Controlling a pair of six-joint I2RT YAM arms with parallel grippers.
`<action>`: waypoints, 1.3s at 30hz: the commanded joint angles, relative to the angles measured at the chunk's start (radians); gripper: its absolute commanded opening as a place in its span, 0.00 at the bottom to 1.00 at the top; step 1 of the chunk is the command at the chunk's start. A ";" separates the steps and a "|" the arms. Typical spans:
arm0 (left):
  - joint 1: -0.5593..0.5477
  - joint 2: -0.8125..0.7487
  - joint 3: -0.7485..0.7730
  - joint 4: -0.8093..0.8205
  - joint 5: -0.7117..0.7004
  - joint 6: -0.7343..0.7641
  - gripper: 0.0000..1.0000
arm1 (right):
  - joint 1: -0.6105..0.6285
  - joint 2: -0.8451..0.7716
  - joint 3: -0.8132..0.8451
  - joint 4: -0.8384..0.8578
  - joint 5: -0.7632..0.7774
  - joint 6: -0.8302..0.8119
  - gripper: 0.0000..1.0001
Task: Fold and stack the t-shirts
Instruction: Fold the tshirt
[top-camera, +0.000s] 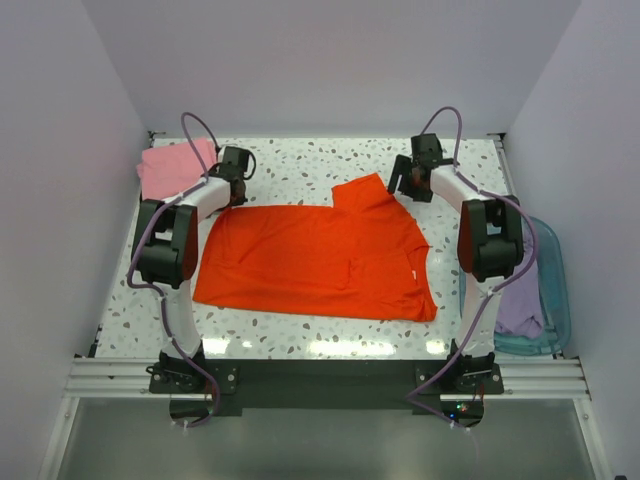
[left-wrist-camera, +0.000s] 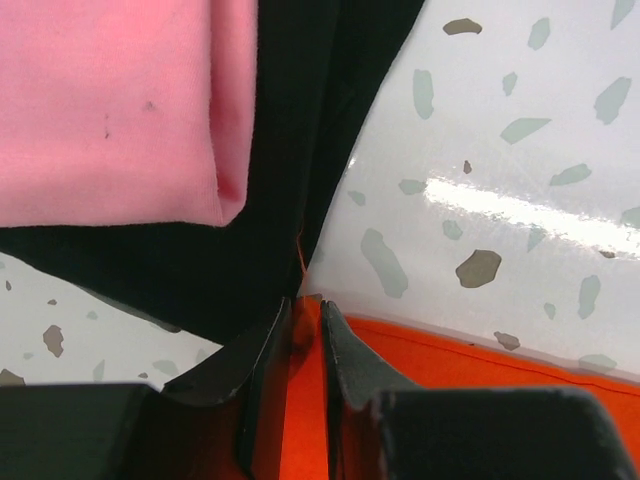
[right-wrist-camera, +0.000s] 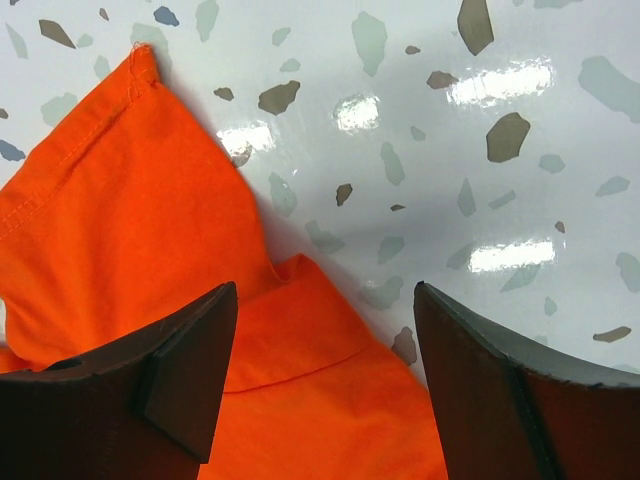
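Both arms reach forward: left gripper (left-wrist-camera: 306, 312) pinches the orange-red t-shirt (top-camera: 310, 265) (a corner), right gripper (right-wrist-camera: 325, 295) hovers spread above it.

Bare table (top-camera: 310, 160) lies open along the far middle. Orange shirt (top-camera: 315, 262) covers the centre, front to right. Pink shirt (top-camera: 170, 165) fills the far left corner. Blue basket (top-camera: 555, 290) blocks the right edge. Walls (top-camera: 330, 60) close three sides.

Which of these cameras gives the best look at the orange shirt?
The top external view: the orange shirt lies spread across the table, nearly all of it visible. The left wrist view shows only a strip of its edge at the left tool; the right wrist view shows one corner below the open right tool.
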 joint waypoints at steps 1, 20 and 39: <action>-0.010 -0.019 0.044 0.060 0.020 0.011 0.23 | -0.007 0.030 0.050 0.036 -0.015 0.009 0.74; -0.010 -0.009 0.048 0.057 -0.019 0.019 0.03 | -0.007 0.111 0.121 0.038 -0.038 0.006 0.71; -0.010 -0.065 -0.012 0.110 -0.002 0.001 0.00 | 0.006 0.093 0.073 0.072 -0.110 0.049 0.36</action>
